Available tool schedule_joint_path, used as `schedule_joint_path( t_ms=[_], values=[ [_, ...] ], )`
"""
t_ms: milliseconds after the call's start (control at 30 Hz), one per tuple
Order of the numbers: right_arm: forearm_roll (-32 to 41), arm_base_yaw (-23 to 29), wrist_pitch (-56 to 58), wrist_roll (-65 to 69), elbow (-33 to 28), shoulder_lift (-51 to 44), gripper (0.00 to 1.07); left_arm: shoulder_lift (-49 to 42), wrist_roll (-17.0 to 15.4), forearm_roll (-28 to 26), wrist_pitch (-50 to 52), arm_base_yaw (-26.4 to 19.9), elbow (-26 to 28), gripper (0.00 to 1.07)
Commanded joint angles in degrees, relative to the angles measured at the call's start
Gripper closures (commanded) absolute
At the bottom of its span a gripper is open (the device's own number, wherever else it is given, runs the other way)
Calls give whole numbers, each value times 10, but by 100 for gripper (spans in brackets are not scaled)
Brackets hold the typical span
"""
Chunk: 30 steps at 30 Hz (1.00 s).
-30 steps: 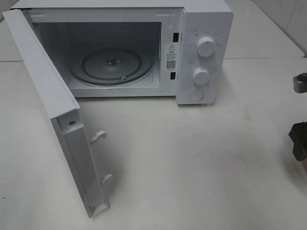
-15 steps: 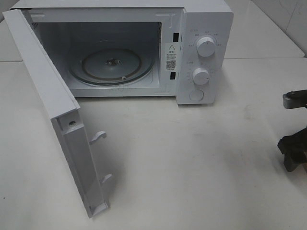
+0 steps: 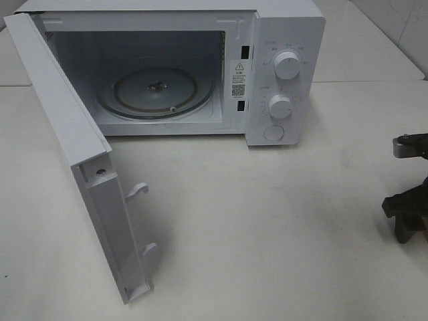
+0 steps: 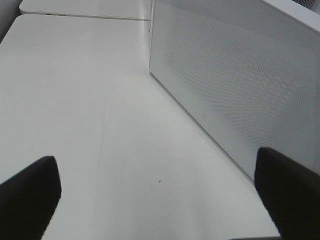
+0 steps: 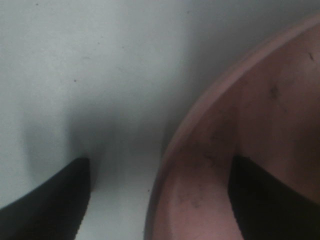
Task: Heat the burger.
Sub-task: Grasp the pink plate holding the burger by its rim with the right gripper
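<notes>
Ext cam high, facing microwave (image 3: 287,40); wrist cams close over table (image 4: 75,100).

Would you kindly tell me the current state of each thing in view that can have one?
Door: swung wide open.
Turntable: bare, nothing on it.
Left gripper: open, empty, above the table.
Right gripper: open, fingers astride the plate's rim.
Plate: rim between the right fingers, not yet clamped.
Burger: not in view.
</notes>
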<state>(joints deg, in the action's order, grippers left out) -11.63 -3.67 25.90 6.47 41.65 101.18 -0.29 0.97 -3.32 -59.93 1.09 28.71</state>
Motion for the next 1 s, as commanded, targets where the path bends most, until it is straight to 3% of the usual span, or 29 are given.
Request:
schedule_joint_path(
  t_ms=[33, 67, 100, 133, 167, 200, 233, 267, 600, 1000],
  values=[
    [-12, -3, 9, 28, -4, 12, 53, -14, 2, -1, 5, 1, -2, 9],
    [-13, -3, 13, 37, -4, 12, 61, -14, 2, -1, 5, 1, -2, 9],
    [-13, -3, 13, 37, -4, 12, 61, -14, 2, -1, 5, 1, -2, 9],
    [-13, -3, 21, 61, -3, 12, 77, -14, 2, -1, 5, 1, -2, 9],
    [-14, -3, 29, 72, -1, 12, 86, -14, 2, -1, 5, 1, -2, 9],
    [-14, -3, 29, 72, -1, 12, 86, -14, 2, -1, 5, 1, -2, 9],
    [-14, -3, 42, 79, 5, 9, 103, -14, 2, -1, 5, 1, -2, 9],
    [-17, -2, 50, 77, 5, 9, 107, -14, 2, -1, 5, 1, -2, 9],
    [-22, 16, 64, 78, 6, -10, 107, -14, 2, -1, 5, 1, -2, 9],
    [-198, 107, 140, 238, 5, -14, 107, -14, 2, -1, 5, 1, -2, 9]
  ],
)
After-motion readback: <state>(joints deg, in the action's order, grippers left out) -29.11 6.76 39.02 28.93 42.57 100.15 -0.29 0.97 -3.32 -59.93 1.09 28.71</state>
